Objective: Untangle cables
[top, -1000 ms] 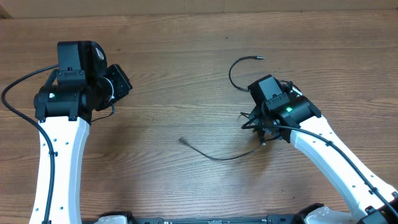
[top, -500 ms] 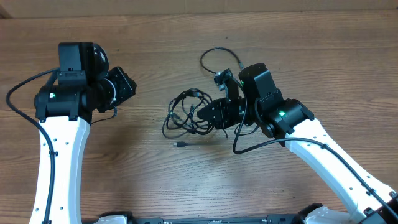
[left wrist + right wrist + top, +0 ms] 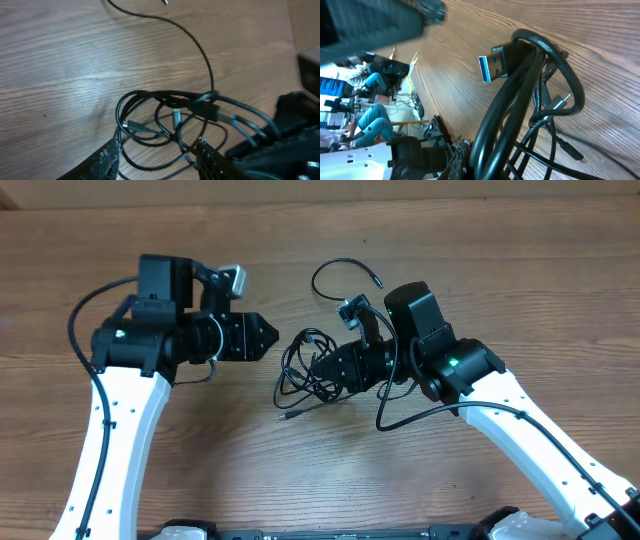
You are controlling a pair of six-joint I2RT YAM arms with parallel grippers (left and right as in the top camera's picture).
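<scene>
While the fingers (image 3: 107, 156) of the left gripper (image 3: 157, 156) stand apart, released, they grasp nothing; in the overhead view its tip is just left of the cables (image 3: 300, 365). The right gripper (image 3: 325, 370) is clenched on this tangled bundle, in the centre of the frame, over the wooden table (image 3: 300, 240). A USB plug (image 3: 495, 65) with a blue tongue sticks out of the bundle. One cord (image 3: 322, 272) loops toward the upper centre.
</scene>
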